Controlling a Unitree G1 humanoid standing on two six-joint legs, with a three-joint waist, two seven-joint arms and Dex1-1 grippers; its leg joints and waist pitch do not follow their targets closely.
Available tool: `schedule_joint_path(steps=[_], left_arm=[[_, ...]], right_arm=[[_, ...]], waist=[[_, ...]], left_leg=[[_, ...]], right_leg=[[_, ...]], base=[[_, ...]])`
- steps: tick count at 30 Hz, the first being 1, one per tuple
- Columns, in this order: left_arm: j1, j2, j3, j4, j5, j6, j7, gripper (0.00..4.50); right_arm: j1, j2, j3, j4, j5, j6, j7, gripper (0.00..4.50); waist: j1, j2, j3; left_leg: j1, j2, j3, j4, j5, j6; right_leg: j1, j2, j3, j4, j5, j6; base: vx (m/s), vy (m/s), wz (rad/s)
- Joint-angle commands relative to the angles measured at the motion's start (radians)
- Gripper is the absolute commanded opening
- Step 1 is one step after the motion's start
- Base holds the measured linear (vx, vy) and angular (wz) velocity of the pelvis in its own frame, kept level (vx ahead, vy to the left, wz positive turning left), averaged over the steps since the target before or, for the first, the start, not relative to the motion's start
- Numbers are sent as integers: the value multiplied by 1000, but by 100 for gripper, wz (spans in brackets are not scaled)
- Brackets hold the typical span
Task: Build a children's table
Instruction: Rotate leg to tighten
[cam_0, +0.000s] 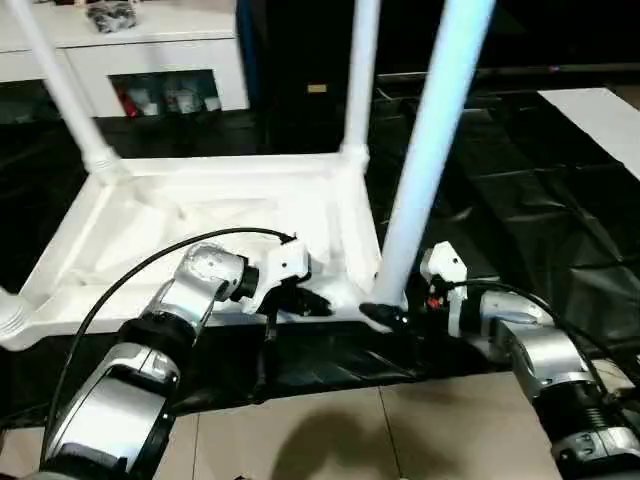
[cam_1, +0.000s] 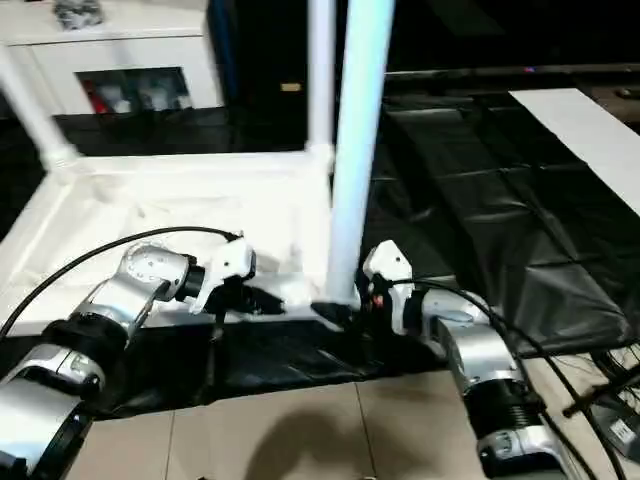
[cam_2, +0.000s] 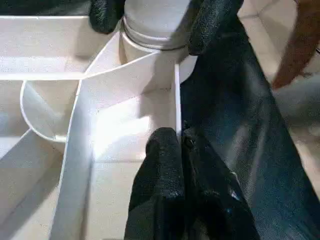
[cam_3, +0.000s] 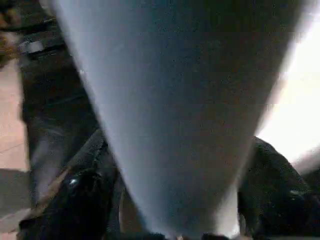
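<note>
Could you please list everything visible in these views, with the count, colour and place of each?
Tabletop: one, white, upside down on the black sheet, rim upward.
Legs: four, white, one in each corner socket; near right leg, far right leg, far left leg, near left leg.
Sheet: one, black, spread on the floor under the tabletop.
Board: one, white, flat, at the far right.
Cabinet: one, white, at the far left behind the tabletop.
Floor tiles: beige, nearest the robot.
Left gripper: one, black fingers, shut on the tabletop's near rim.
Right gripper: one, black fingers, shut on the near right leg at its base.
</note>
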Motion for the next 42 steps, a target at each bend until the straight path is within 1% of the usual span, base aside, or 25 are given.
schedule_joint_path(steps=[1, 3, 4, 6, 8, 9, 13, 20, 25, 27, 28, 29, 30, 31, 32, 33, 34, 35, 36, 37, 38, 39, 40, 41, 42], left_arm=[[-18, -7, -33, 33, 36, -21, -4, 0], [-26, -7, -32, 46, 35, -28, -14, 0], [-26, -7, -32, 46, 35, -28, -14, 0], [-33, -6, -32, 56, 35, -36, -16, 0], [-37, -7, -29, 64, 36, -41, -18, 0], [-38, -7, -27, 66, 34, -40, -19, 0], [-41, -6, -29, 80, 26, -41, -21, 0], [-53, -11, -23, 116, 30, -51, -13, 0], [-57, -9, -21, 126, 28, -52, -14, 0], [-59, -10, -18, 130, 29, -47, -2, 0], [-63, -15, -12, 138, 32, -35, 30, 0], [-66, -21, -5, 142, 32, -23, 55, 0], [-71, -32, 3, 146, 32, -7, 94, 0], [-76, -44, 11, 147, 33, 13, 138, 0], [-80, -56, 18, 146, 32, 31, 176, 0], [-82, -72, 26, 143, 31, 51, 216, 0], [-85, -96, 32, 139, 33, 79, 273, 0], [-86, -106, 32, 137, 35, 89, 295, 0], [-86, -106, 32, 137, 35, 89, 295, 0], [-80, -129, 35, 122, 33, 116, 323, 0], [-74, -146, 37, 106, 30, 138, 337, 0], [-66, -164, 35, 85, 31, 156, 355, 0], [-63, -169, 34, 79, 32, 159, 360, 0], [-57, -188, 33, 62, 35, 173, 387, 0], [-54, -197, 34, 54, 36, 180, 401, 0]], right_arm=[[-21, 21, 76, 6, 9, -5, 84, 294], [-34, 21, 80, 16, 12, -2, 100, 285], [-34, 21, 80, 16, 12, -2, 100, 269], [-42, 21, 84, 24, 10, -1, 113, 262], [-45, 20, 86, 29, 8, 4, 127, 240], [-45, 20, 86, 30, 8, 4, 129, 231], [-36, 19, 88, 24, 6, 15, 148, 214], [-33, 22, 87, 38, 7, 13, 152, 209], [-34, 31, 75, 45, 11, 23, 139, 209], [-32, 40, 70, 44, 12, 32, 121, 209], [-30, 55, 63, 51, 1, 29, 72, 209], [-29, 68, 55, 58, -7, 27, 28, 209], [-27, 87, 43, 70, -23, 16, -41, 208], [-30, 106, 31, 87, -41, 11, -117, 208], [-31, 124, 18, 102, -55, 4, -186, 207], [-34, 147, 2, 118, -69, -2, -268, 205], [-42, 184, -27, 142, -76, 7, -383, 204], [-45, 199, -39, 151, -75, 17, -423, 202], [-45, 199, -39, 151, -75, 17, -423, 201], [-53, 230, -57, 169, -80, 21, -509, 199], [-60, 252, -69, 184, -85, 24, -570, 199], [-70, 280, -84, 203, -86, 21, -641, 199], [-73, 287, -89, 208, -86, 20, -659, 199], [-88, 319, -106, 230, -80, 22, -722, 198], [-96, 335, -114, 241, -77, 24, -751, 198]], waist=[[-1, -5, -55], [0, -9, -56], [0, -8, -57], [2, -8, -57], [2, -10, -57], [2, -8, -57], [3, -8, -57], [3, -4, -57], [3, -2, -59], [3, -2, -59], [3, 0, -58], [2, -1, -56], [0, -3, -52], [-3, -5, -50], [-5, -5, -48], [-9, -7, -45], [-13, -8, -40], [-16, -6, -38], [-19, -6, -36], [-22, -5, -35], [-30, 1, -34], [-41, 2, -34], [-47, 1, -33], [-54, 1, -34], [-63, 2, -35]], left_leg=[[16, 27, -7, -58, -229, 74], [13, 26, -7, -57, -216, 77], [13, 26, -7, -57, -212, 77], [12, 26, -8, -56, -204, 82], [12, 26, -8, -56, -203, 82], [12, 26, -8, -56, -202, 80], [13, 26, -8, -56, -202, 80], [14, 26, -8, -56, -215, 74], [13, 25, -8, -55, -208, 78], [13, 25, -9, -55, -209, 78], [14, 25, -9, -56, -212, 77], [14, 25, -8, -58, -225, 70], [15, 25, -9, -60, -250, 58], [19, 24, -9, -62, -280, 39], [20, 23, -10, -63, -292, 31], [22, 21, -13, -65, -314, 17], [27, 20, -15, -66, -341, 2], [31, 18, -17, -66, -361, -3], [31, 16, -23, -69, -387, -8], [31, 15, -26, -70, -401, -7], [32, 17, -28, -75, -429, -16], [33, 17, -34, -78, -458, -25], [34, 15, -34, -78, -475, -26], [35, 14, -36, -77, -494, -22], [36, 14, -38, -78, -508, -19]], right_leg=[[45, -43, 33, -55, -146, -265], [48, -44, 32, -54, -133, -266], [49, -44, 32, -52, -131, -267], [49, -45, 32, -52, -127, -267], [49, -45, 31, -53, -133, -268], [49, -45, 31, -52, -135, -268], [49, -44, 31, -52, -133, -268], [49, -43, 30, -54, -141, -267], [50, -43, 30, -53, -124, -271], [51, -43, 30, -52, -121, -272], [50, -43, 29, -52, -126, -272], [48, -43, 30, -55, -147, -269], [46, -45, 30, -60, -200, -259], [42, -46, 31, -66, -265, -244], [40, -47, 32, -69, -301, -235], [37, -48, 32, -76, -378, -209], [29, -49, 32, -85, -458, -183], [26, -49, 29, -89, -502, -170], [27, -49, 25, -98, -571, -137], [27, -49, 23, -103, -590, -125], [25, -48, 21, -106, -596, -114], [23, -47, 18, -107, -594, -113], [21, -45, 16, -109, -597, -112], [21, -45, 14, -112, -596, -108], [20, -45, 13, -113, -585, -115]], base=[[0, 0, 0], [0, 0, 0], [0, 0, 0], [0, 0, 0], [0, 0, 0], [0, 0, 0], [0, 0, 0], [0, 0, 0], [0, 0, 0], [0, 0, 0], [0, 0, 0], [0, 0, 0], [0, 0, 0], [0, 0, 0], [0, 0, 0], [0, 0, 0], [-54, -3, -2], [-54, -3, -2], [-54, 8, -6], [0, 0, 0], [0, 0, 0], [0, 0, 0], [0, 0, 0], [0, 0, 0], [0, 0, 0]])
